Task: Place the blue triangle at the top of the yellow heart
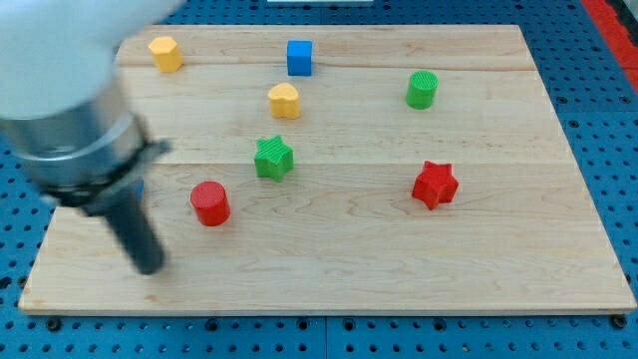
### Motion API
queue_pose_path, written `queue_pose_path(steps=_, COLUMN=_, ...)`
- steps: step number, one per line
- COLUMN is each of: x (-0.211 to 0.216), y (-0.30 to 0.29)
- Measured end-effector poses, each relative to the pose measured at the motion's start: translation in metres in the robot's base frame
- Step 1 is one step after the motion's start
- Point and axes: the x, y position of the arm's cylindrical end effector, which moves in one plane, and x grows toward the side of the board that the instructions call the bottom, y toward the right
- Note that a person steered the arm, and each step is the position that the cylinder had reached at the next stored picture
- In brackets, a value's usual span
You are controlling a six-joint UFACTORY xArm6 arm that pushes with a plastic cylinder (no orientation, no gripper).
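Observation:
The yellow heart (284, 100) lies on the wooden board (478, 259), above the middle at the view's top. My tip (150, 269) rests on the board at the lower left, left of and below the red cylinder (210, 203). The blue triangle does not show clearly. Only a thin sliver of blue (141, 185) peeks out at the right edge of the arm's blurred body (70, 130), and I cannot tell its shape. My tip is far from the yellow heart, down and to the left of it.
A blue cube (299, 57) sits just above the heart. A yellow block (165, 54) is at the top left and a green cylinder (422, 90) at the top right. A green star (272, 158) is in the middle, a red star (435, 184) to the right.

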Motion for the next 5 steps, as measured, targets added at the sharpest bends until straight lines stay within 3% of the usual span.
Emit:
queue_pose_path(steps=2, x=-0.075, y=-0.022)
queue_pose_path(steps=3, x=-0.079, y=-0.048)
queue_pose_path(steps=5, x=-0.137, y=0.012)
